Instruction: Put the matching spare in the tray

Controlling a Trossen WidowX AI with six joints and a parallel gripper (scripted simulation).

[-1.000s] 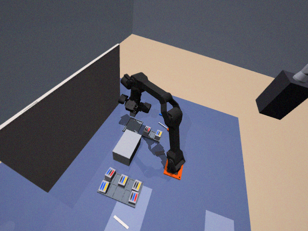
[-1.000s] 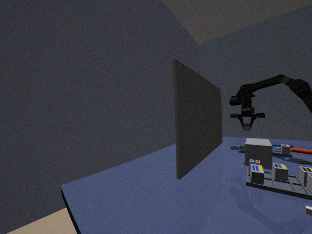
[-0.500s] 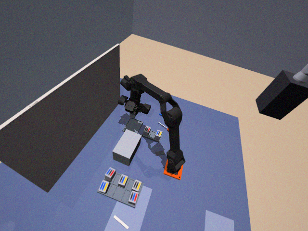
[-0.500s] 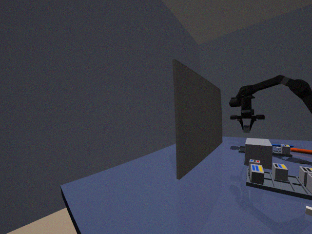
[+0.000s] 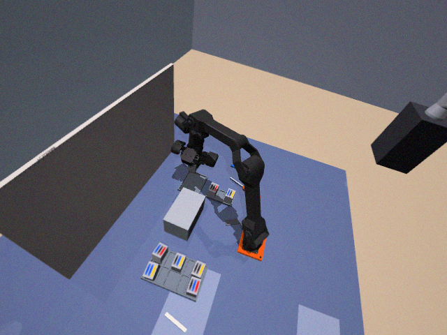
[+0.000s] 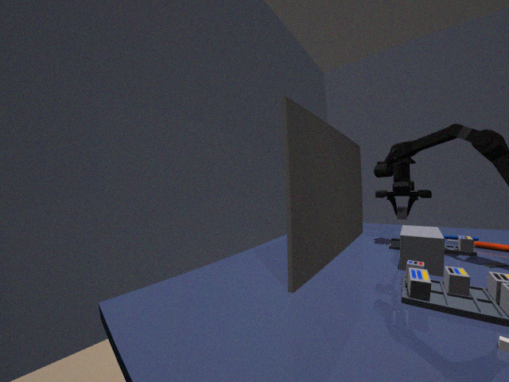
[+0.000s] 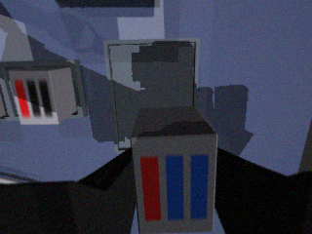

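My gripper (image 5: 193, 167) (image 6: 402, 212) is shut on a grey block (image 7: 174, 143) with one red and two blue stripes. It holds the block upright in the air, above the square grey tray (image 5: 195, 181) (image 7: 163, 93). In the wrist view the block covers the tray's near right part. A spare with red and two black stripes (image 5: 214, 188) (image 7: 34, 99) and one with blue and yellow stripes (image 5: 230, 195) (image 6: 465, 244) stand on a small rack (image 5: 221, 197). Several striped spares stand on the larger rack (image 5: 177, 278) (image 6: 460, 303). No code on a mounted unit's back is readable.
A plain grey box (image 5: 184, 208) (image 6: 421, 254) stands between the tray and the larger rack. A tall dark panel (image 5: 108, 162) (image 6: 324, 197) rises along the left. A screwdriver (image 5: 237, 182) lies beyond the small rack. A white strip (image 5: 175, 322) lies near the front.
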